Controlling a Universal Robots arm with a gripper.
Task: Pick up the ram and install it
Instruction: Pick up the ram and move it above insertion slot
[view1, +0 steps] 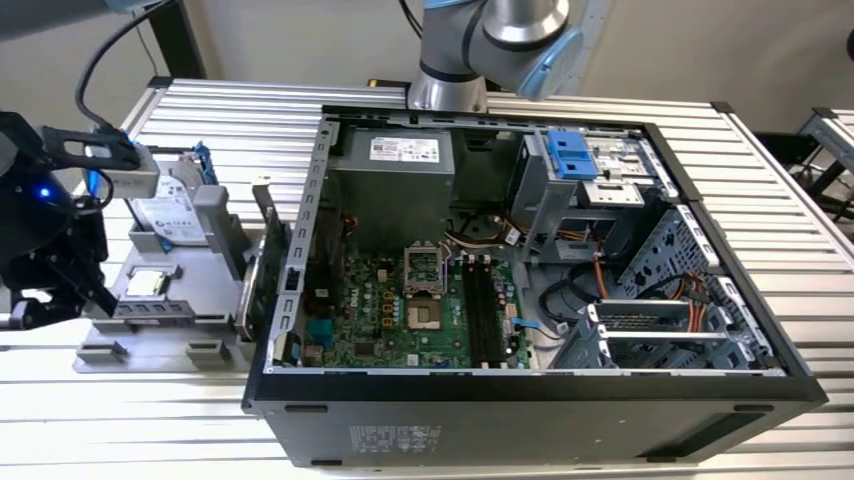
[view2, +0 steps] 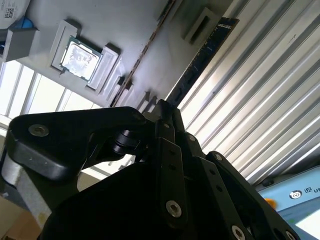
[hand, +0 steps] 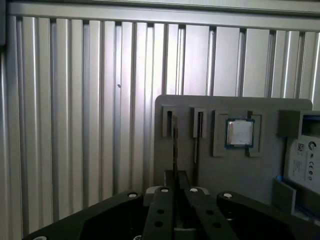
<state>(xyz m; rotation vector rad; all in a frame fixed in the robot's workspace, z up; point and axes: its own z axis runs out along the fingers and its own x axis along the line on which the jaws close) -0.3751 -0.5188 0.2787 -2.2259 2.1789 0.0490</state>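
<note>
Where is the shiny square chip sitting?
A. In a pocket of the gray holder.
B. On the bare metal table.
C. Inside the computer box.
A: in the first wrist view the square chip sits in a pocket of the gray holder.

Ram (view1: 247, 295), thin narrow stick, standing on edge in grey tray slot
</note>
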